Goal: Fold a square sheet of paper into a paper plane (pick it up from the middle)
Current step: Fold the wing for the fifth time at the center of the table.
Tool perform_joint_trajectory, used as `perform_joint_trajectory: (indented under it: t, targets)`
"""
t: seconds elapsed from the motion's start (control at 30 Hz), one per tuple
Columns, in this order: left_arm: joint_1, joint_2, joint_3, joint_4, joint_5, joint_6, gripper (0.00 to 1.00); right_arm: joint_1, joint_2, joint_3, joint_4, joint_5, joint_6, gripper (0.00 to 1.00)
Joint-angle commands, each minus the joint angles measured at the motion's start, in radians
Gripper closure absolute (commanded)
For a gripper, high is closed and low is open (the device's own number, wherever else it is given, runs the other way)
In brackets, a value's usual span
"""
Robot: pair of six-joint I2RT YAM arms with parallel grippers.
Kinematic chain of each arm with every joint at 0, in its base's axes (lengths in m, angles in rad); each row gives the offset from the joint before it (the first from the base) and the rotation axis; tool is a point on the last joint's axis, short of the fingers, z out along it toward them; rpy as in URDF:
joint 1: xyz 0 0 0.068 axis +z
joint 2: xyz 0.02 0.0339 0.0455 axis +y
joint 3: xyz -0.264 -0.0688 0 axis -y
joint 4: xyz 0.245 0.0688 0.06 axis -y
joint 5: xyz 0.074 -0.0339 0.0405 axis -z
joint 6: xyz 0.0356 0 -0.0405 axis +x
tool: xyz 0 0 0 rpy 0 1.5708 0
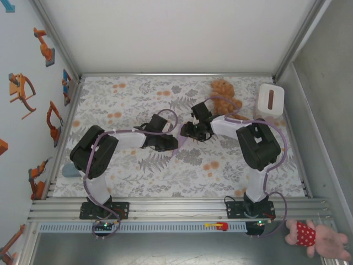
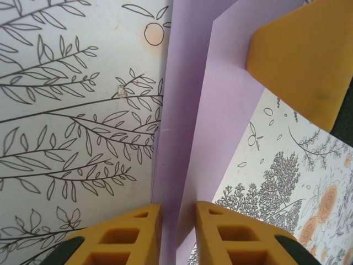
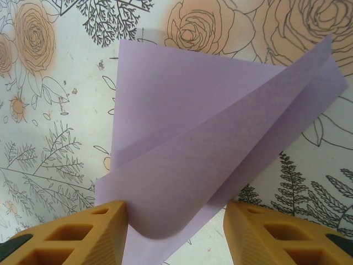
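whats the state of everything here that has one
square sheet of paper: partly folded, top layer curled over, not pressed flat
left gripper: fingers nearly together, paper fold between them, grip unclear
right gripper: open, curled paper edge between fingers
teddy bear: lying at the far side, not held

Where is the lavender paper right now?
Mid-table between the arms: the square sheet of paper lies part-folded on the floral tablecloth, between the fingers of the left gripper and the right gripper.

A robot test cell in a lab. White panel walls (image 1: pixel 165 33) rise beyond the left tool (image 1: pixel 175 142); aluminium rails (image 1: pixel 176 207) run behind it
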Motion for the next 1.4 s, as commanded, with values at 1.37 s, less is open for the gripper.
perform_joint_trajectory:
  t: [1.37]
  targets:
    - [-0.007, 0.084, 0.032, -0.14, -0.053, 0.03, 0.85, 0.024, -0.184, -0.108, -0.03, 0.123, -0.002, 0.52]
